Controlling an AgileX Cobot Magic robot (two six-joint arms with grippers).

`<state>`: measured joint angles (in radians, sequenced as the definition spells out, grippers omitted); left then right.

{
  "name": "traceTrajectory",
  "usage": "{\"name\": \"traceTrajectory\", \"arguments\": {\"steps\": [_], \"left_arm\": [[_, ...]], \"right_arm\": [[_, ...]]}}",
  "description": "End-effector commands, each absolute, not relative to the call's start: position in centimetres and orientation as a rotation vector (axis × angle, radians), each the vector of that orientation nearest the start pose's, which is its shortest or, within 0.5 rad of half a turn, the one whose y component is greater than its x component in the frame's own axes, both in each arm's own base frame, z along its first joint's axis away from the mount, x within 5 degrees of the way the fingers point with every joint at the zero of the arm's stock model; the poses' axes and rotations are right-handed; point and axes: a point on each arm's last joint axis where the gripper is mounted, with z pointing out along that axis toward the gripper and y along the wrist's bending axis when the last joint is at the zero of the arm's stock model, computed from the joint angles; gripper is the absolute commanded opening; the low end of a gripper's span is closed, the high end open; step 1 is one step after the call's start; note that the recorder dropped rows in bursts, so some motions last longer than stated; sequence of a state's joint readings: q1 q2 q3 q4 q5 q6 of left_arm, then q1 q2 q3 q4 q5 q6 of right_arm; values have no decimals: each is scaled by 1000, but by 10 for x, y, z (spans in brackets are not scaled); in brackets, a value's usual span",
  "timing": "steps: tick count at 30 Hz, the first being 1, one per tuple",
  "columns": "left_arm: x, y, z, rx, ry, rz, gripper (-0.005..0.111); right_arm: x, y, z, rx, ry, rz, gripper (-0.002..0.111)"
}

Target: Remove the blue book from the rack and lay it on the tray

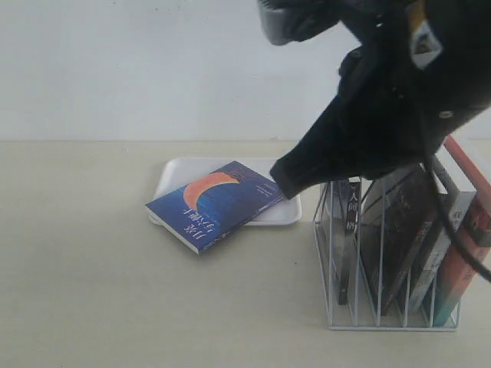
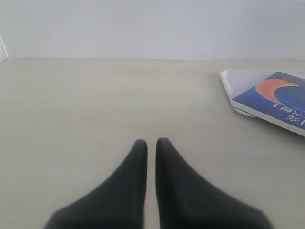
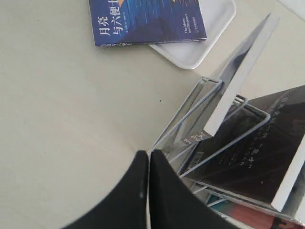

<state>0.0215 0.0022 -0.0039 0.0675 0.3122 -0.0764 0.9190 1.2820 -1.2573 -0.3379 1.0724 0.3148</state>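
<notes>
The blue book (image 1: 215,203) lies flat, cover up, on the tray (image 1: 173,175). It sits askew, so its near left corner and one long edge overhang the tray's front rim above the table (image 1: 92,291). The tray's back rim and right end stay uncovered. The right gripper (image 1: 285,182) has its fingers pressed together on nothing. The right wrist view shows its tips (image 3: 147,157) apart from the book and close to the outer wire of the rack (image 1: 331,261). In the rack a grey-black book (image 1: 399,222) and a red-orange book (image 1: 468,253) lean in their slots. The left gripper (image 2: 151,143) is also closed and empty, over bare tabletop well clear of the tray's end. Open table lies to the left of and in front of the tray.
</notes>
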Motion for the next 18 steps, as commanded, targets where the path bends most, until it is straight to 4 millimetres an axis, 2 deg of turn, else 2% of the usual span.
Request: {"name": "traceTrajectory", "arguments": {"steps": [1,10,14,15,18], "left_arm": [[54,3,186,-34,1789,23,6],[54,3,186,-34,1789,23,6],[54,3,186,-34,1789,23,6],[54,3,186,-34,1789,23,6],[54,3,186,-34,1789,23,6]], "right_arm": [[163,169,388,-788,2283,129,0],[156,160,401,-786,2206,157,0],[151,149,426,-748,1997,203,0],[145,140,435,-722,1955,233,0],[139,121,447,-620,1928,305,0]]}}
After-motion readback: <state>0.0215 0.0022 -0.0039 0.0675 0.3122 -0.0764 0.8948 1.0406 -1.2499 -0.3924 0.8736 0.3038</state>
